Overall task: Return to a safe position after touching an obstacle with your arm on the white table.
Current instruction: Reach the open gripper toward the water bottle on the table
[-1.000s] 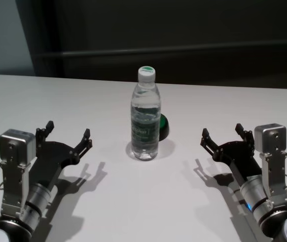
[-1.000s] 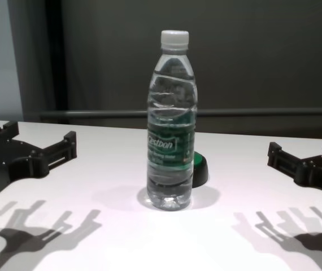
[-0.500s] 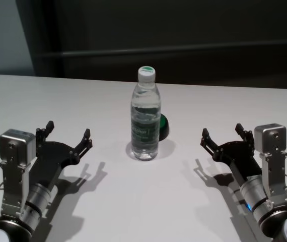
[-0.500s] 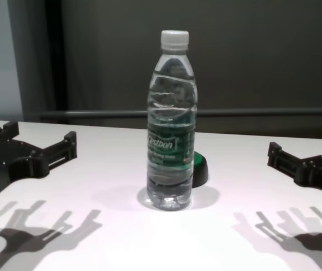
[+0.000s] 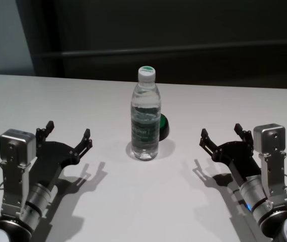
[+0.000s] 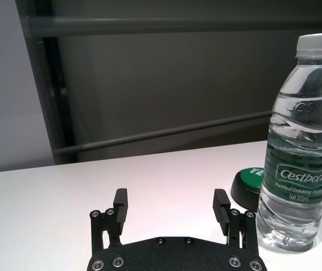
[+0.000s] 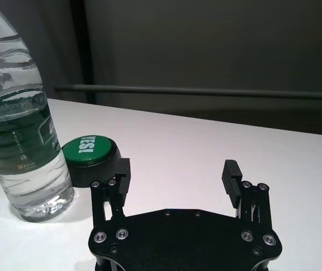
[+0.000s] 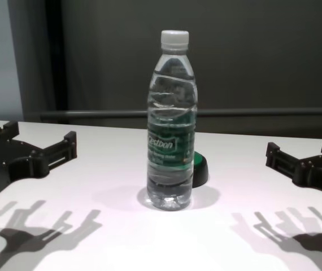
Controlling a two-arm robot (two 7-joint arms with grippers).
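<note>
The obstacle, a clear water bottle (image 5: pixel 145 118) with a white cap and dark green label, stands upright in the middle of the white table (image 5: pixel 143 201). It also shows in the chest view as the bottle (image 8: pixel 172 141), and in both wrist views (image 6: pixel 297 158) (image 7: pixel 21 130). My left gripper (image 5: pixel 68 133) hovers open to the bottle's left, well apart from it. My right gripper (image 5: pixel 221 133) is open to its right, also apart. Neither holds anything. The left gripper (image 6: pixel 172 206) and right gripper (image 7: pixel 176 172) show empty gaps in their own wrist views.
A low black disc with a green top (image 5: pixel 163 126) sits just behind and right of the bottle, touching or nearly touching it; it is also seen as the disc (image 7: pixel 90 158). A dark wall with a rail (image 5: pixel 184 50) runs behind the table's far edge.
My right gripper has shifted very slightly toward the bottle. The bottle and left arm have not moved.
</note>
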